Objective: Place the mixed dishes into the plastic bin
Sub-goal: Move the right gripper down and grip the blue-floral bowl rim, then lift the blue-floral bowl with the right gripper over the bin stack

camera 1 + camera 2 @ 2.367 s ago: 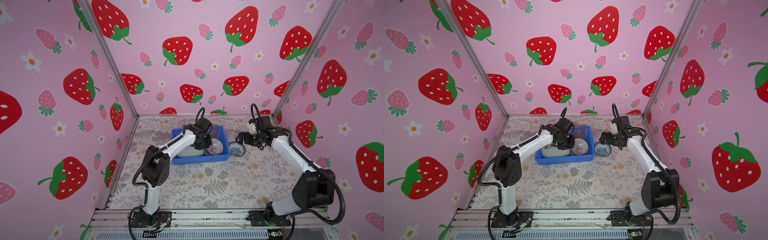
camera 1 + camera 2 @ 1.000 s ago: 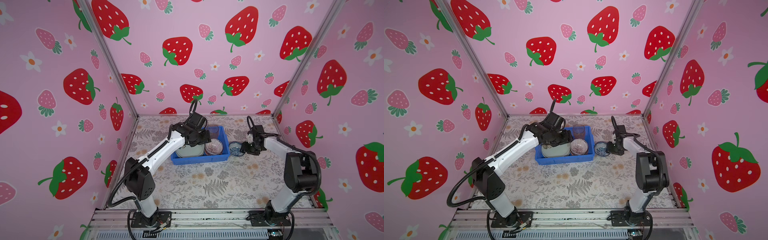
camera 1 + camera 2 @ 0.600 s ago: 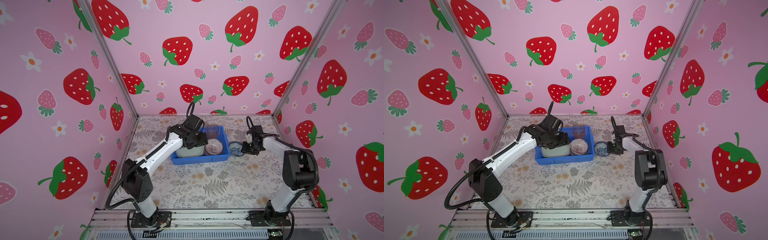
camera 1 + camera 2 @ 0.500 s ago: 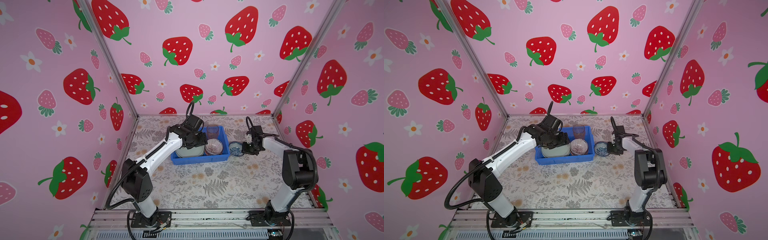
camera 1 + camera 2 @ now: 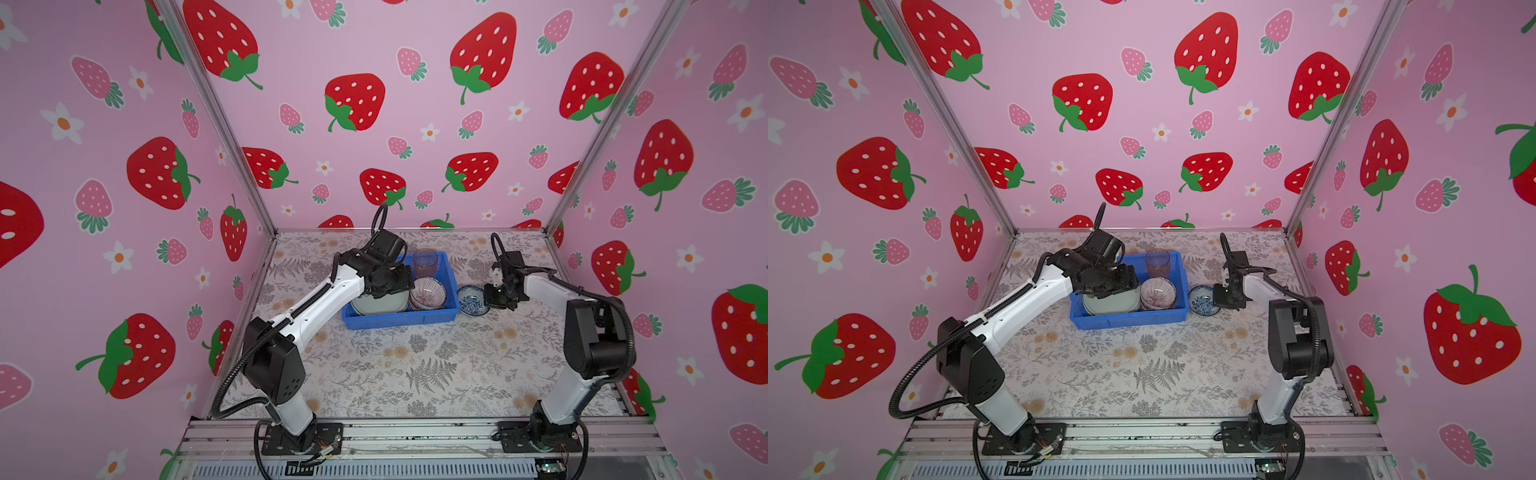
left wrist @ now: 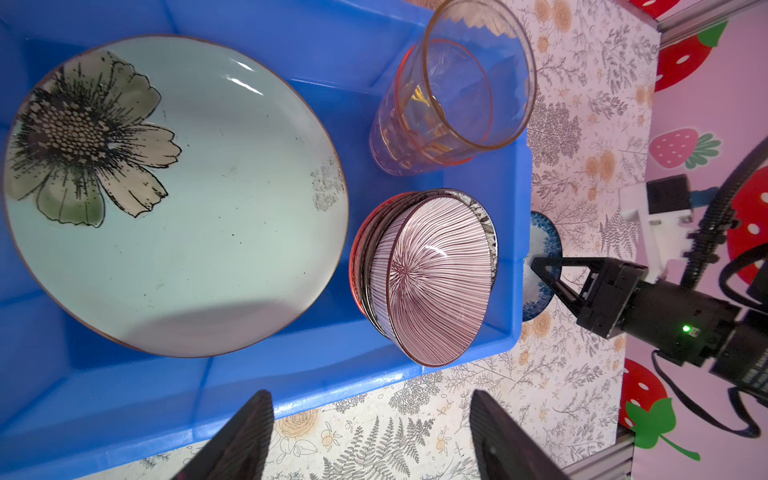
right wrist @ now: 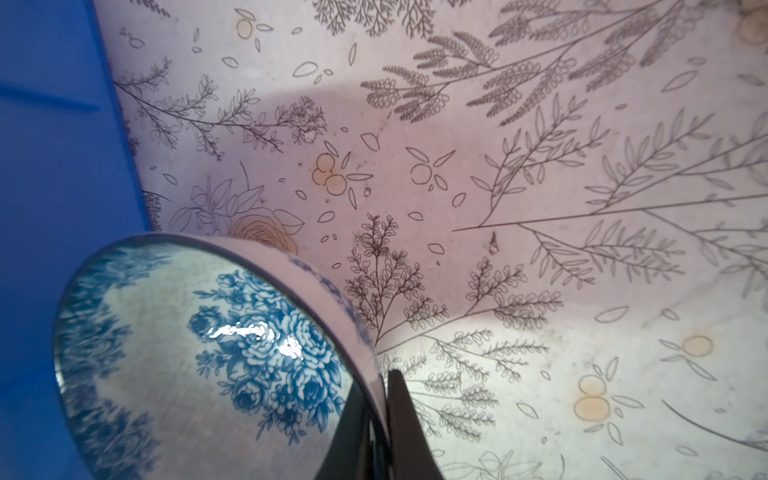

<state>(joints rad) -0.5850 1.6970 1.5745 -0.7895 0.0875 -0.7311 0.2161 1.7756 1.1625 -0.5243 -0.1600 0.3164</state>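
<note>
both top views are bright and evenly lit, with only faint soft shadows on the desk (image 5: pixel 415 353); the wide lens stretches the wall print toward the edges. in the left wrist view white glare streaks the pale green plate (image 6: pixel 174 195) and a grey shadow crosses one edge. in the right wrist view the blue-white bowl (image 7: pixel 208 353) glints at its centre, its pattern blurring toward the rim.

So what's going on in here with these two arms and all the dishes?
Dishes are being packed into the blue bin. A green flower plate, a tumbler and a stack of small bowls are already inside. The right gripper is shut on the rim of a blue-white bowl beside the bin. The left gripper hangs open over the bin, empty.
</note>
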